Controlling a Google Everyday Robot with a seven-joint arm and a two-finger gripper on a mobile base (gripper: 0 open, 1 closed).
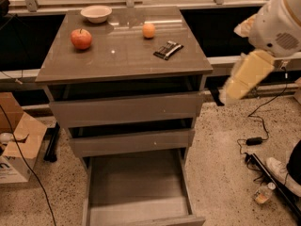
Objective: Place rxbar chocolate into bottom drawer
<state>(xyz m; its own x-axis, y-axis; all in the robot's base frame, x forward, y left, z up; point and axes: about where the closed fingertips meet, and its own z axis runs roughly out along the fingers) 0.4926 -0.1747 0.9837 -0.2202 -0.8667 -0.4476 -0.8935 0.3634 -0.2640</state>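
Note:
The rxbar chocolate [168, 50], a flat black bar with white stripes, lies on the right side of the cabinet top. The bottom drawer [136, 180] is pulled out with a bare grey floor. The two drawers above it are shut. My arm reaches in from the upper right. Its cream-coloured end with the gripper [226, 96] hangs in the air to the right of the cabinet, higher than the cabinet top, apart from the bar and holding nothing I can see.
A red apple [81, 38], a round orange fruit [148, 30] and a white bowl [96, 13] stand on the cabinet top [117, 60]. A cardboard box [16, 147] sits on the floor at left. Cables [256, 140] and a small bottle [262, 193] lie at right.

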